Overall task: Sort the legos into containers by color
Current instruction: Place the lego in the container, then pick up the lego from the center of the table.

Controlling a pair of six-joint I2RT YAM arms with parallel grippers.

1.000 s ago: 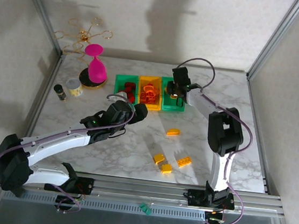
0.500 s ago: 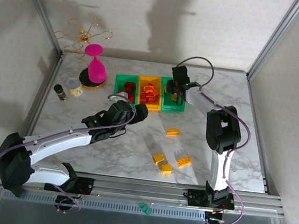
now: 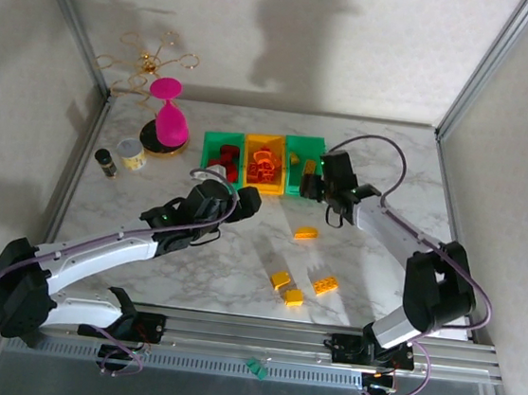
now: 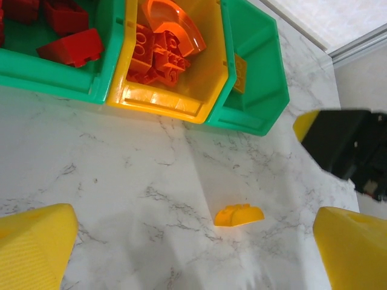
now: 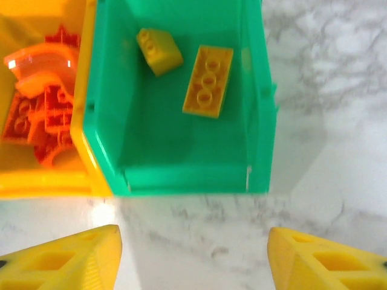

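Note:
Three containers stand side by side at the back: a left green bin [image 3: 220, 145] with red legos [image 4: 72, 45], a yellow-orange bin [image 3: 266, 143] with orange legos [image 4: 160, 45], and a right green bin [image 5: 181, 151] holding two yellow legos [image 5: 208, 80]. My right gripper [image 3: 315, 186] hangs open and empty just in front of the right green bin, its fingers [image 5: 66, 260] over bare marble. My left gripper [image 3: 248, 199] is wide open and empty in front of the bins. A yellow arch lego [image 4: 239, 215] lies on the table between its fingers [image 4: 36, 244]. Several yellow legos [image 3: 294, 297] lie nearer the front.
A pink hourglass-shaped object [image 3: 169, 120], two small jars [image 3: 131, 153] and a gold wire stand [image 3: 151, 63] sit at the back left. Metal frame posts and walls close in the table. My right gripper's black body [image 4: 344, 148] shows at the right of the left wrist view.
My right gripper has drawn back from over the right green bin toward the front and its jaws have opened. The left arm has barely moved.

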